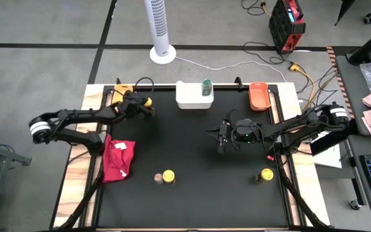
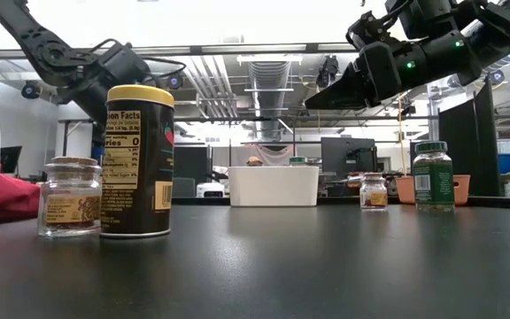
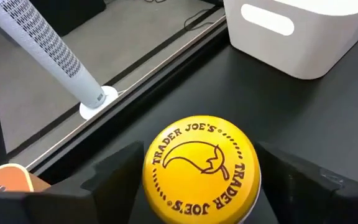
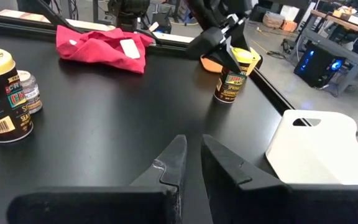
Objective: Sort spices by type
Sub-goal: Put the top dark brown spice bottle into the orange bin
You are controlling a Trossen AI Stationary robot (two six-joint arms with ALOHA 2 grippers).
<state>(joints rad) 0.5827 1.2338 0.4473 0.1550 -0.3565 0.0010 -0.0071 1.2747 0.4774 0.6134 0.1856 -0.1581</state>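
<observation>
A dark spice jar with a yellow lid (image 3: 201, 165) is at the far left of the black table, beside the yellow tray (image 1: 122, 90). My left gripper (image 1: 144, 104) is at it, one finger on each side of the lid. My right gripper (image 4: 192, 144) is shut with nothing in it, and hovers over mid-table (image 1: 219, 136). A green-lidded jar (image 1: 206, 87) stands in the white tray (image 1: 189, 98). Near the front, a yellow-lidded jar (image 1: 169, 176) and a small glass jar (image 1: 158, 177) stand side by side. Another jar (image 1: 266, 175) stands at the front right. My left gripper has a finger (image 3: 114, 180) close on each side of the jar's yellow lid (image 3: 157, 180), coming slanted down from the table's left. I cannot tell whether the fingers touch it.
A red cloth (image 1: 118, 160) lies at the left edge, near the front. An orange tray (image 1: 259, 95) stands at the far right. The two front jars (image 2: 138, 159) are close to the low camera. Bare black table lies between the two arms.
</observation>
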